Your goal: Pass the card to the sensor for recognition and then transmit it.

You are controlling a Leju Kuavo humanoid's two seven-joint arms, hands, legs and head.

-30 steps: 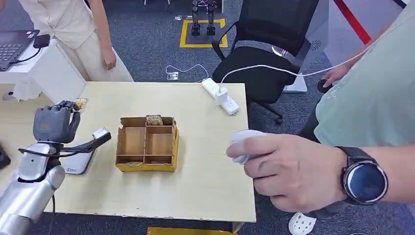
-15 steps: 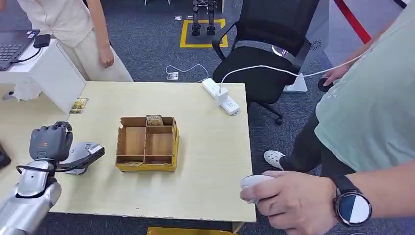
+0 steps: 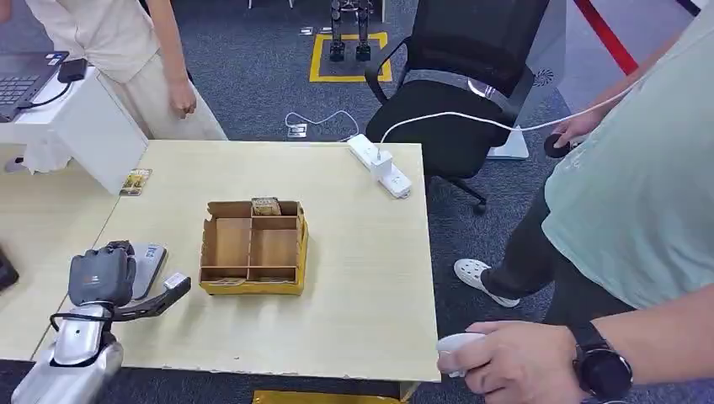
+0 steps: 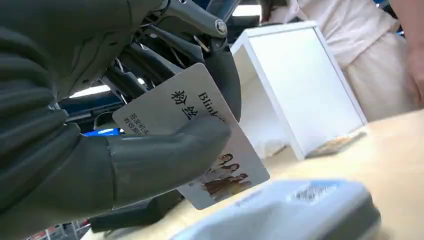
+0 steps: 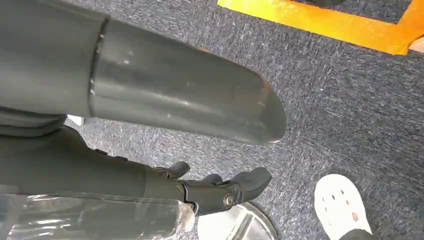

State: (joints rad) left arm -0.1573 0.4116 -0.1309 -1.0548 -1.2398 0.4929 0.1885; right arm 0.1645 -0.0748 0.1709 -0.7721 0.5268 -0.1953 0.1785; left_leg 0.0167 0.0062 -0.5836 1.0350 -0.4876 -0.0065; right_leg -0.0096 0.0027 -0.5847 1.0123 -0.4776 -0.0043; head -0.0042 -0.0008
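Grey and white, one card (image 4: 200, 145) is pinched between the thumb and fingers of the left hand (image 3: 103, 279), tilted, its long axis sloping down toward the one pale blue sensor (image 4: 295, 212) just beneath on the wooden worktop (image 3: 354, 278). The right hand (image 5: 220, 192) hangs over carpet, fingers spread and holding nothing. One cardboard tray (image 3: 253, 248) sits nearby.
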